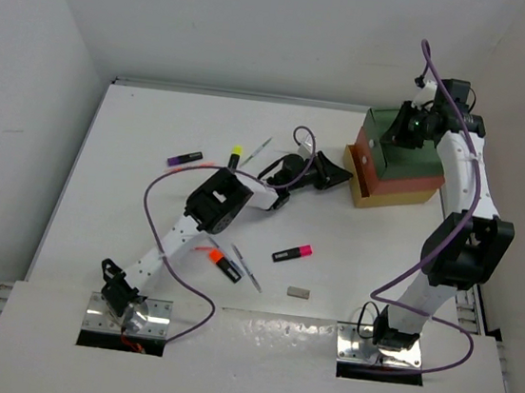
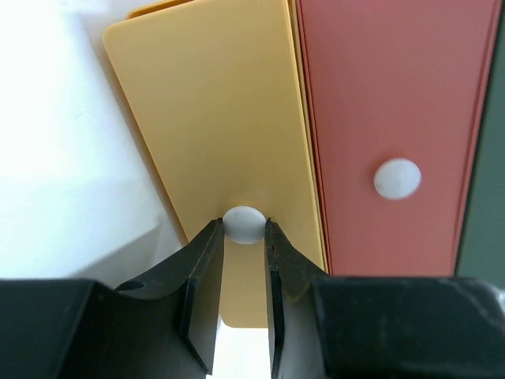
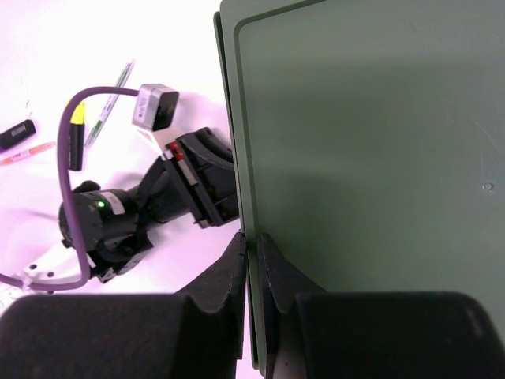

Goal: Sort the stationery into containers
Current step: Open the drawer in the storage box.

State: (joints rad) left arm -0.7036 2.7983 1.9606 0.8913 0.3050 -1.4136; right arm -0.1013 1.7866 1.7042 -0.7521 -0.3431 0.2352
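White tabletop (image 1: 406, 272) and bare walls (image 1: 264, 24) surround the work, and by the look of things the sorting has not yet begun.

The left gripper (image 2: 242, 237) is at the front of the drawer stack. Its jaws are closed in on the white knob (image 2: 245, 223) of the yellow drawer (image 2: 213, 103), with a finger touching each side. The coral drawer (image 2: 394, 79) sits just beside it, front flush and knob untouched. The right gripper (image 3: 251, 249) rests on top of the green drawer (image 3: 363, 158), jaws all but together. The box's edge lines up with the thin slit between them. I cannot tell whether it nips that edge or only presses down, though I judge it is steadying the stack for the pull.

The yellow drawer looks partly drawn out, and no stationery shows inside it. Every piece lies loose behind or beside the left gripper, away from the drawers:
- The yellow-capped highlighter (image 1: 235, 155) and a thin pen (image 1: 259, 148) are nearest, beside its wrist.
- The purple-capped highlighter (image 1: 184, 158) is further back.
- The pink-capped highlighter (image 1: 292, 253) and the eraser (image 1: 298, 293) are well off to the gripper's side.
- The orange-capped highlighter (image 1: 223, 265) and a grey pen (image 1: 248, 272) lie beside its forearm.

What remains is opening the drawer further and then carrying all of the pieces over.
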